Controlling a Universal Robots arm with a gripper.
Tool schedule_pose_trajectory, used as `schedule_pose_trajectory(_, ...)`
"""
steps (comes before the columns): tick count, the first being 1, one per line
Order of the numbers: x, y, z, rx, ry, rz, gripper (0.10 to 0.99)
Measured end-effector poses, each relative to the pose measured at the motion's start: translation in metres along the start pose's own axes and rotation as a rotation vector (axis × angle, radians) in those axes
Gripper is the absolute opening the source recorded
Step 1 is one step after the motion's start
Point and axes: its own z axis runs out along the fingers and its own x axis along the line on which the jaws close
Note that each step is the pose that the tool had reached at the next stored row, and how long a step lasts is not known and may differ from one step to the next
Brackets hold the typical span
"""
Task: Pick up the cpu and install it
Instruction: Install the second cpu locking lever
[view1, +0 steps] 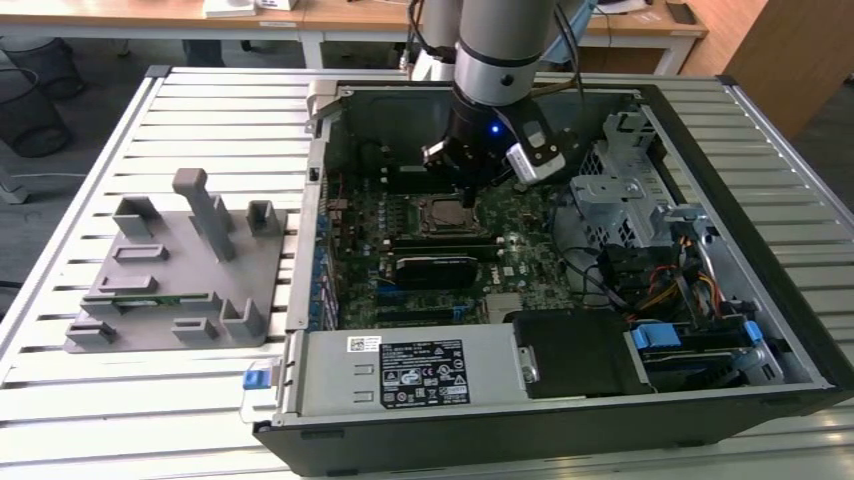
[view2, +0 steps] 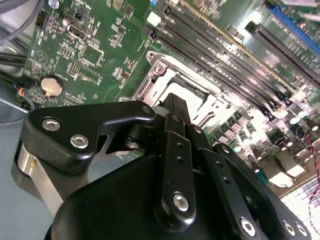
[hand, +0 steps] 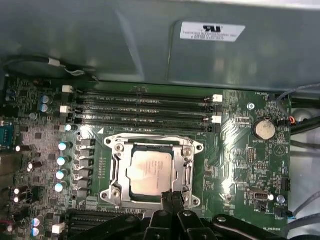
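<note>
Silvery cpu (hand: 150, 170) socketed beside tool (hand: 173, 196)

Slatted metal counter (view1: 200, 110) carries an open computer case (view1: 747, 180) toward the exterior view's right and a grey fixture block (view1: 174, 290) toward its left.

The cpu (hand: 150, 170), a silvery square chip, is lying flat inside the metal socket frame (hand: 116, 170), lower centre of the first wrist view

Even indoor light; glare on the motherboard (view2: 280, 165); near gripper (view2: 172, 102) blurred.
</note>
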Motion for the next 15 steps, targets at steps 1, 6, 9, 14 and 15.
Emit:
schedule_pose_trajectory(1,0.0,-0.0013,-0.0001,0.0,0.0001,0.0,0.106)
schedule_pose_trajectory(6,0.0009,-0.0118,-0.0007,-0.011,-0.0005,0.0,0.106)
schedule_pose_trajectory(9,0.0015,-0.0158,-0.0008,-0.027,0.0105,0.001,0.106)
schedule_pose_trajectory(14,0.0092,-0.0213,0.0039,-0.03,0.0163,0.001,0.106)
schedule_pose_trajectory(15,0.0128,-0.0217,0.0046,-0.03,0.0162,0.001,0.106)
